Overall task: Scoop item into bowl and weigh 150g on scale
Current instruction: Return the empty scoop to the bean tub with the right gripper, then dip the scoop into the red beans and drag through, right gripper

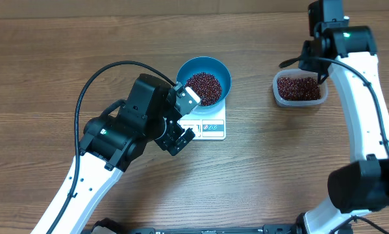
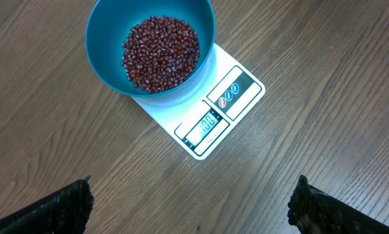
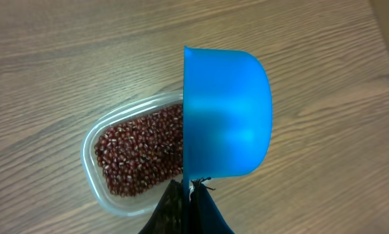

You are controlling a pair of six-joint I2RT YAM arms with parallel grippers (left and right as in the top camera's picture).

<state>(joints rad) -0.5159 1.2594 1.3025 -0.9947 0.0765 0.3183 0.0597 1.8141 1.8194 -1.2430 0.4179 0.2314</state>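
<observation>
Beans: a heap of small dark red-brown grains lies in the blue bowl, just above the centre of the overhead view. The bowl stands on the far part of the white scale and overhangs its far edge. The scale's display is lit, but the digits are too small to read. The scale lies flat on the wooden worktop.

Left pincer: it hangs near the scale's front left corner, its two fingers spread as wide as they go, and it holds nothing.

Tub: a clear tub at the upper right of the overhead view, well apart from the scale, holds more beans.

Right pincer: it is closed tight on the handle of a blue scoop, which is turned on its side above the tub's right end. The scoop's contents cannot be told.
</observation>
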